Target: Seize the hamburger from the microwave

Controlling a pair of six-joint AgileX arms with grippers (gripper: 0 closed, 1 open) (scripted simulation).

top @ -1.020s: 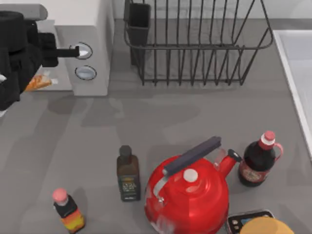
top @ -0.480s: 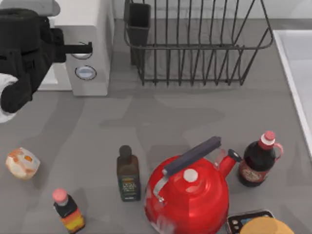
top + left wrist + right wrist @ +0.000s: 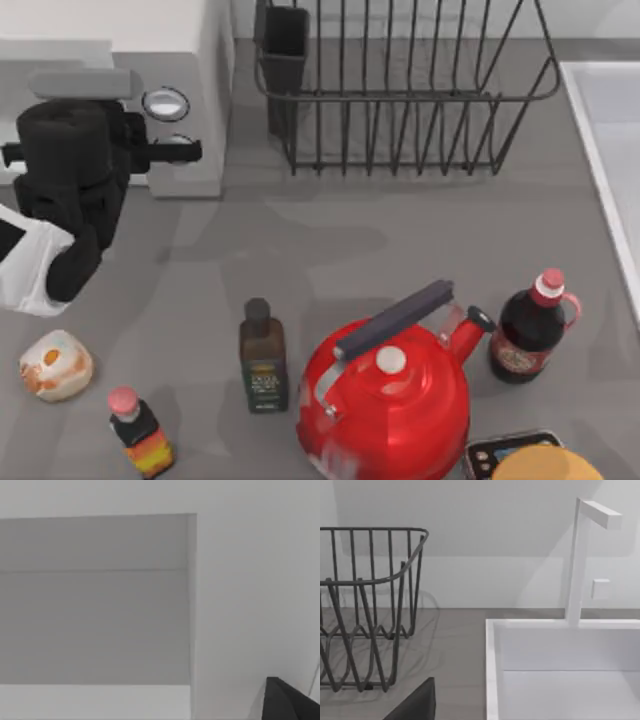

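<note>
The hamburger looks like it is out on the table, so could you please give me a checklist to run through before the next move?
1. Hamburger out of the microwave: ok, it lies on the table at the left.
2. Hamburger held by a gripper: not ok, it lies free.
3. Microwave cavity free of food: ok in the left wrist view.
4. Left gripper finger state: cannot tell.
5. Room around the hamburger: ok, the small red-capped bottle stands apart.

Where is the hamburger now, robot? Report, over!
Left gripper in front of the microwave, holding nothing. Hamburger lies on the table, top view's left, outside the microwave. Small red-capped bottle close beside it.
</note>
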